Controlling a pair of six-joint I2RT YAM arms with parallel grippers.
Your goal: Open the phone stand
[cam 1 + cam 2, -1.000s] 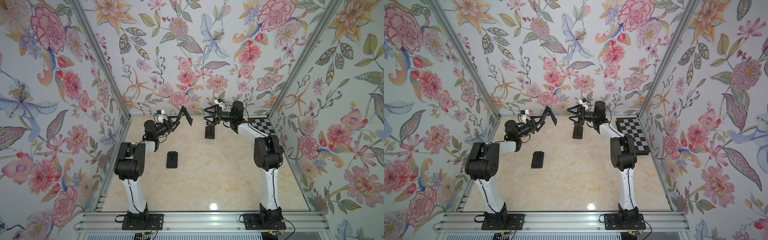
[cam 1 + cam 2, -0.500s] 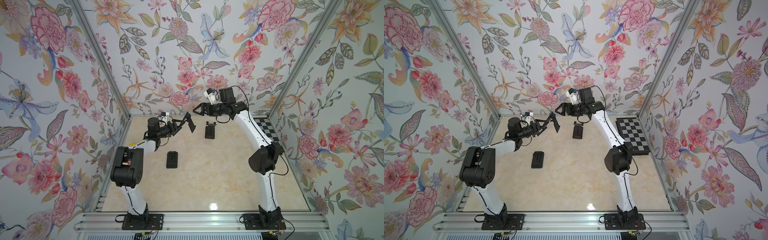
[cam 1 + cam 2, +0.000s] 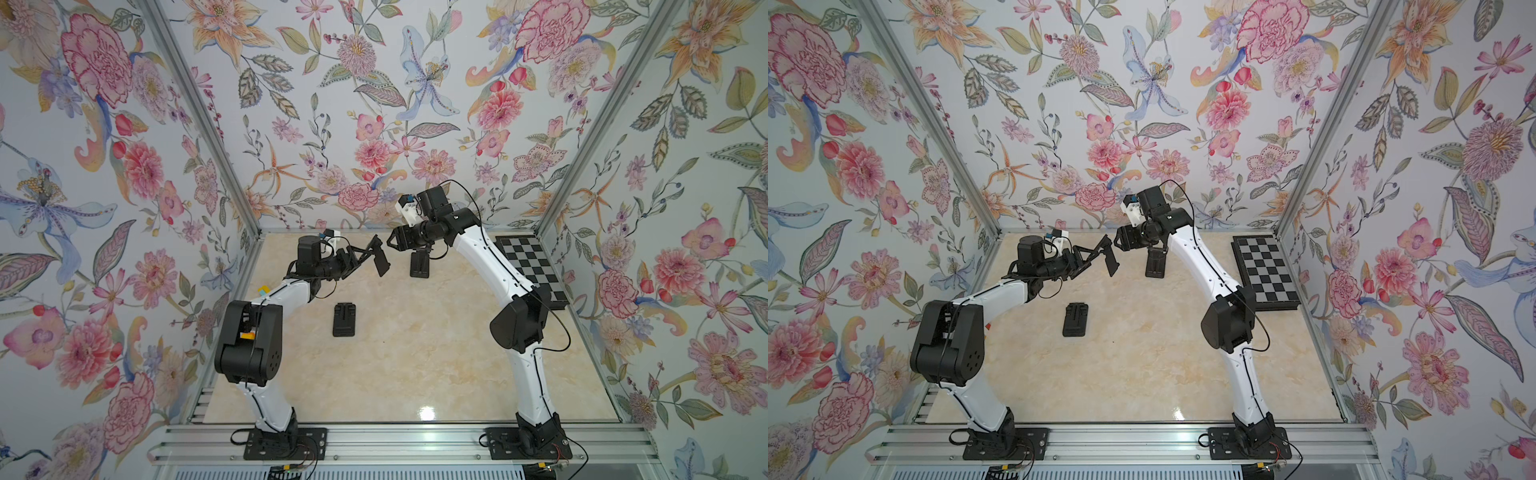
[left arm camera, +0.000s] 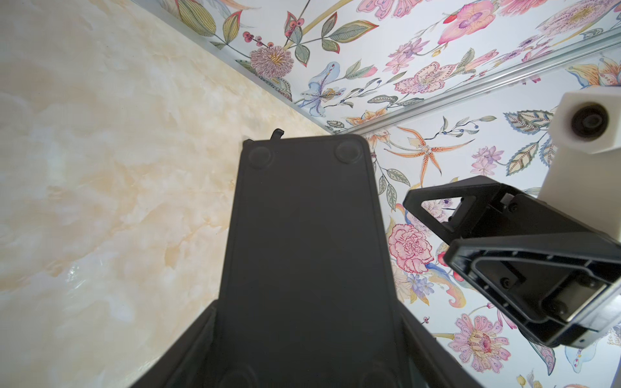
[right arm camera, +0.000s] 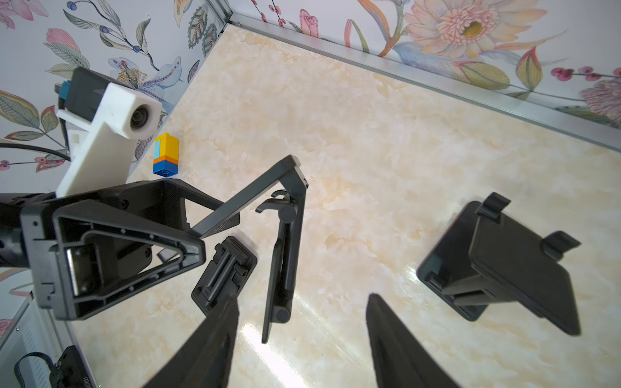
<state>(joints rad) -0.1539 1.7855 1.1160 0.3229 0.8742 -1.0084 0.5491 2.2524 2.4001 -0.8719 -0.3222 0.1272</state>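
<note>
My left gripper [image 3: 356,258] [image 3: 1086,259] is shut on one plate of a black phone stand [image 3: 379,261] [image 3: 1109,257] and holds it in the air above the back of the table. The stand is folded out partway, its other plate hanging down from the hinge [image 5: 285,235]. In the left wrist view the held plate [image 4: 302,252] fills the space between my fingers [image 4: 198,339]. My right gripper [image 3: 392,243] [image 5: 302,302] is open just beside the stand. The hanging plate's end lies just beyond its fingertips [image 5: 218,332] without touching them.
A folded black stand [image 3: 344,319] [image 5: 225,272] lies flat mid-table. An opened stand [image 3: 419,264] [image 5: 504,262] stands at the back under the right arm. A checkerboard [image 3: 530,266] lies at the back right. A yellow and blue brick stack [image 5: 166,154] stands by the left wall.
The right arm has moved from the opened stand at the back and swung left to the held stand, its jaws narrowing. The left arm has carried the stand toward the middle.
</note>
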